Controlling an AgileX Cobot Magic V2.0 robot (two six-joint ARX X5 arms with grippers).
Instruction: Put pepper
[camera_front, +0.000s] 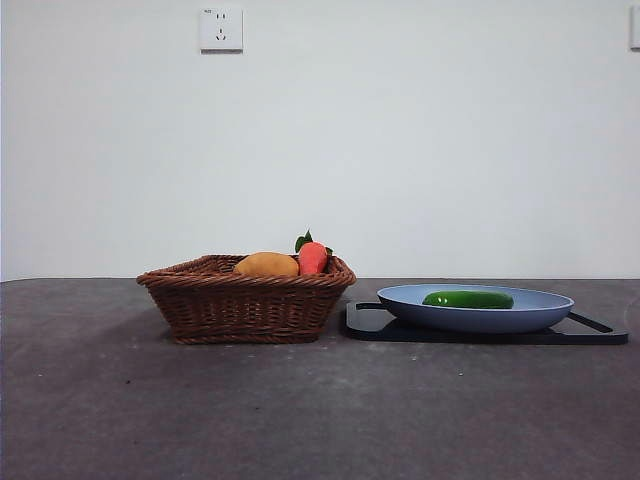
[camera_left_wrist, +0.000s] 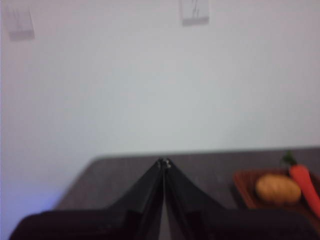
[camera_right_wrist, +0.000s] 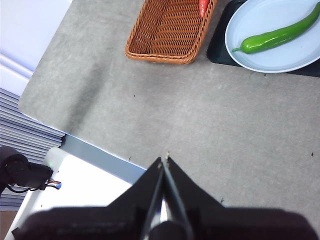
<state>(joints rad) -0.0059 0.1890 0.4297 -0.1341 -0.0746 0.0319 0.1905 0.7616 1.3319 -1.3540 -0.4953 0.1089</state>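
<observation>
Glossy green, the pepper (camera_front: 468, 299) lies in the blue plate (camera_front: 545, 310) beside the wicker basket (camera_front: 245, 305). My left gripper (camera_left_wrist: 164, 162) and right gripper (camera_right_wrist: 164, 159) hang well away, jaws pressed together. Grasped off-centre, that slick curved skin could slip or roll.

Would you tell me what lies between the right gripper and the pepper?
Only bare grey table, as the right wrist view shows; the right gripper is far from the pepper on its blue plate.
</observation>
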